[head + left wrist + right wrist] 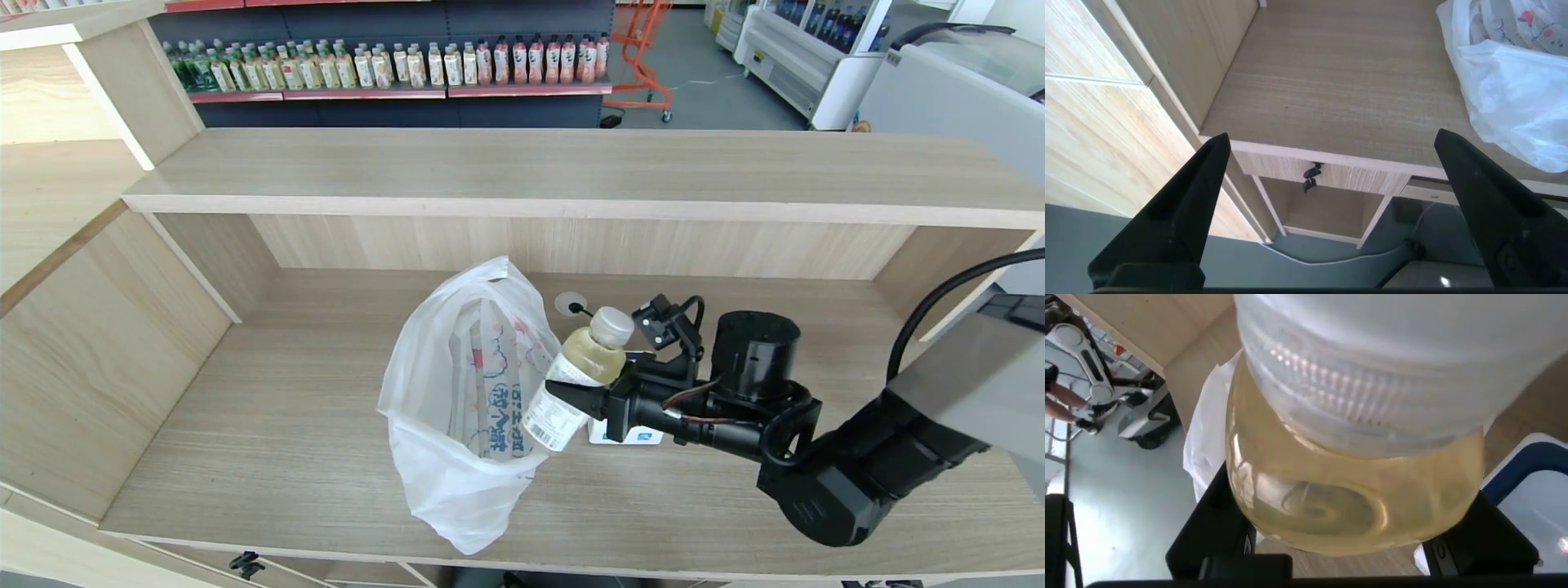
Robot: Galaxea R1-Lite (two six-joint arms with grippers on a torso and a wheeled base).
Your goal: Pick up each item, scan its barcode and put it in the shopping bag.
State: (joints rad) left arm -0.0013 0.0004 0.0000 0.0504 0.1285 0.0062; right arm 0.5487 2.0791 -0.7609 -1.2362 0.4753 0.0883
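Head view: my right tool grips the bottle, bag just past its tips; left tool gapes wide.

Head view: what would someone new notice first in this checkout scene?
The bottle of pale yellow drink stands out, tilted and clamped in the right gripper just beside the open mouth of the white shopping bag, which sits mid-counter with print showing on its plastic. The left gripper hangs open past the counter's near edge, holding nothing.
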